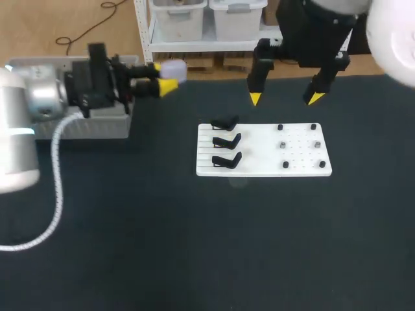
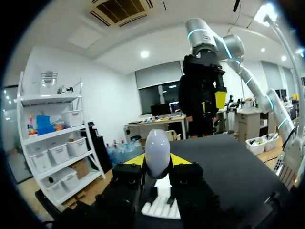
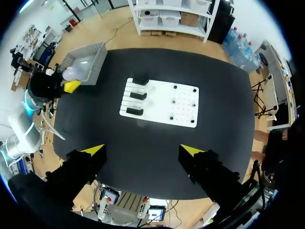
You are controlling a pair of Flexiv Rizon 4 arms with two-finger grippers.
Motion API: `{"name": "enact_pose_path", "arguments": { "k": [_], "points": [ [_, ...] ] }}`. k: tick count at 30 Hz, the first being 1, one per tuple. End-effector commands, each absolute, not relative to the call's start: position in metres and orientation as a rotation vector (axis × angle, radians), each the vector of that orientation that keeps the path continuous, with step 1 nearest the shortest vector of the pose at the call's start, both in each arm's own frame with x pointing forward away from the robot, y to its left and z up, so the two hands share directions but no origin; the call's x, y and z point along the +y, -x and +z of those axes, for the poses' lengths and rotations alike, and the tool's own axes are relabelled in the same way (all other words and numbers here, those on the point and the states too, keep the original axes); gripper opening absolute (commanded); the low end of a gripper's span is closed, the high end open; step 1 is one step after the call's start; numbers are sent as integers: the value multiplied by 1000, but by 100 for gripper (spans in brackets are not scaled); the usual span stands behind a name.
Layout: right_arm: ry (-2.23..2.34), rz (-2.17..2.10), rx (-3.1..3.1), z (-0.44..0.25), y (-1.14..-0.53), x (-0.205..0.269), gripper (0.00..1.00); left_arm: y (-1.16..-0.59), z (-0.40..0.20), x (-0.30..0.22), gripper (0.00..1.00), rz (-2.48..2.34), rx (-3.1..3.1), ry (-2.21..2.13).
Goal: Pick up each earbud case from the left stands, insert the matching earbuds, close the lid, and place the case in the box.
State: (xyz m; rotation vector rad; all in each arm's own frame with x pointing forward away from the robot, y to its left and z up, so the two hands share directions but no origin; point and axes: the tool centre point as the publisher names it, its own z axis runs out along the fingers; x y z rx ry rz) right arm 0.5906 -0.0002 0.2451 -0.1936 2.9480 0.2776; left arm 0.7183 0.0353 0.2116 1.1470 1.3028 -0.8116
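White earbud case [image 2: 157, 145] sits btwn the two yellow tips of the L gripper [image 2: 157, 161]. Both fingers press it from opposite sides, so the grip is closed on it, and its rounded end pokes out past the tips. In the head view the case [image 1: 172, 69] is held well off the white board [image 1: 259, 170], out past the board's far left corner and clear of the black table [image 1: 194, 246]. Grey box [image 1: 97, 124] stands left of the board, well apart from it, w/ the L arm over it.

R gripper [image 1: 285, 98] hangs above the board's far edge, over its right half. Its tips are spread wide w/ nothing btwn them.

Three black stands [image 1: 225, 141] run in a column down the board's left side. Small dark pieces [image 1: 283, 144] dot the board's right half, too small to tell what they are.
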Motion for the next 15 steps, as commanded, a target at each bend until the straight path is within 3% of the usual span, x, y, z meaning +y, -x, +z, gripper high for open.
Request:
{"name": "enact_pose_path", "arguments": {
  "k": [1, 15],
  "points": [
    [161, 281, 2785, 244, -586, -2, 100, -720, 233, 67, 0, -619, 1393, -1043],
    [161, 281, 2785, 244, -586, -2, 100, -818, 184, 189, 0, -352, 1673, -776]
  ]
}}
